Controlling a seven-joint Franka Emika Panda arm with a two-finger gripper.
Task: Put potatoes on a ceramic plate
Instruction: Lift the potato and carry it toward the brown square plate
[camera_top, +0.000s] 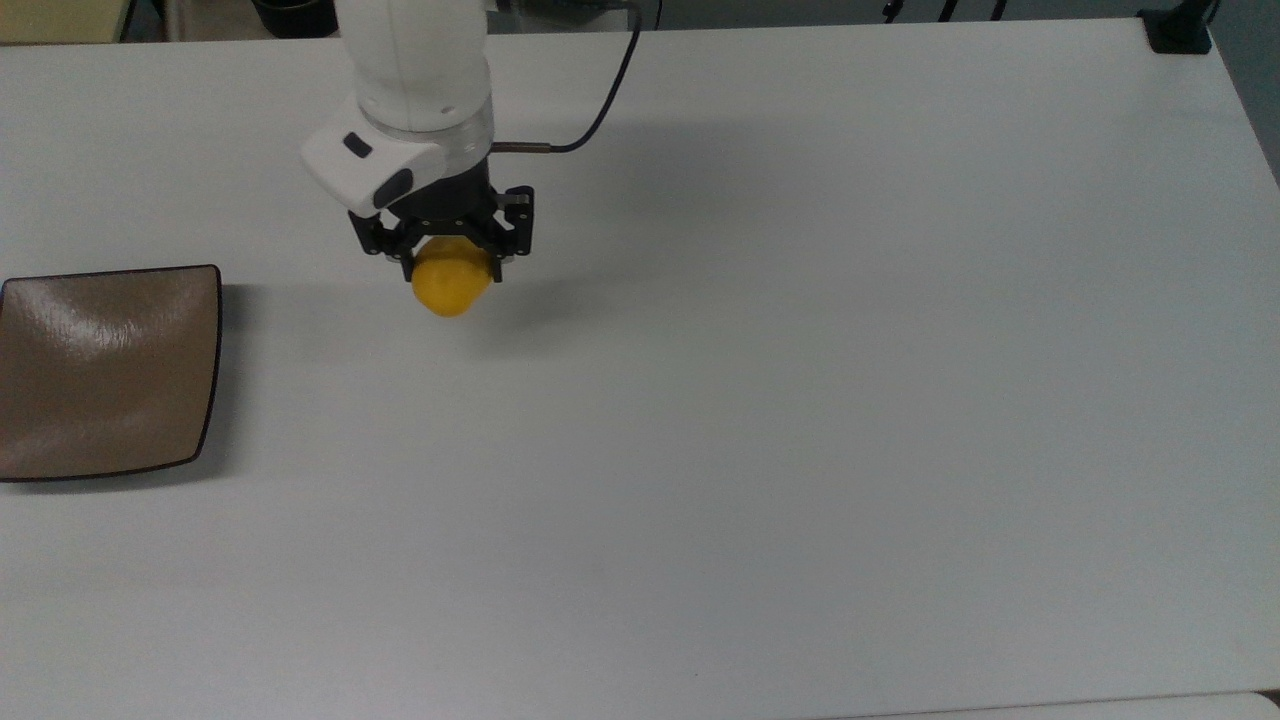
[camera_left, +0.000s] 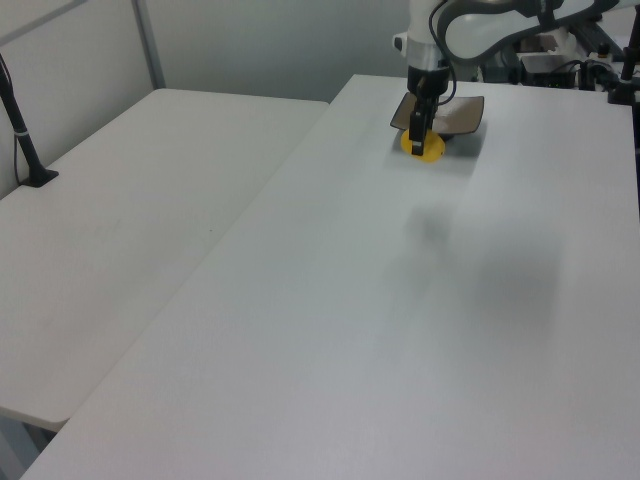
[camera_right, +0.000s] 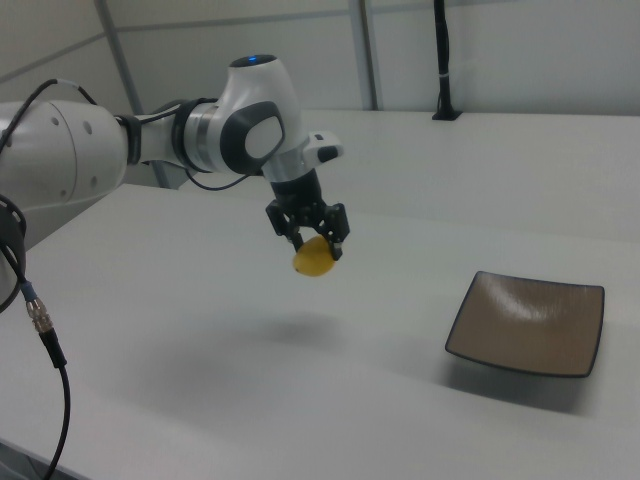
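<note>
The yellow potato (camera_top: 451, 287) was held between the black fingers (camera_top: 408, 262) of the gripper (camera_top: 450, 262), which were closed onto its upper part so that most of the lump hung below them. In the right view the potato (camera_right: 315, 259) was seen well clear of the white desk (camera_right: 300, 380), with a soft shadow cast on the surface beneath the gripper (camera_right: 314, 243). The glossy brown ceramic plate (camera_top: 105, 370) lay flat at the top view's left edge, partly cut off by that edge, and nothing was seen in its dished centre. The potato was held apart from the plate, toward the top view's right of it, with only bare desk (camera_top: 760, 420) between the two. In the left view the gripper (camera_left: 419, 138) and potato (camera_left: 424, 146) were seen in front of the plate (camera_left: 458, 115), part of which was covered by them. A black cable (camera_top: 600, 98) was looped away from the wrist across the desk's far side. A black clamp (camera_top: 1179, 28) was fixed at the desk's far corner at the top view's right, well apart from the gripper. A second white desk (camera_left: 130, 200) stood alongside at the left view's left.
</note>
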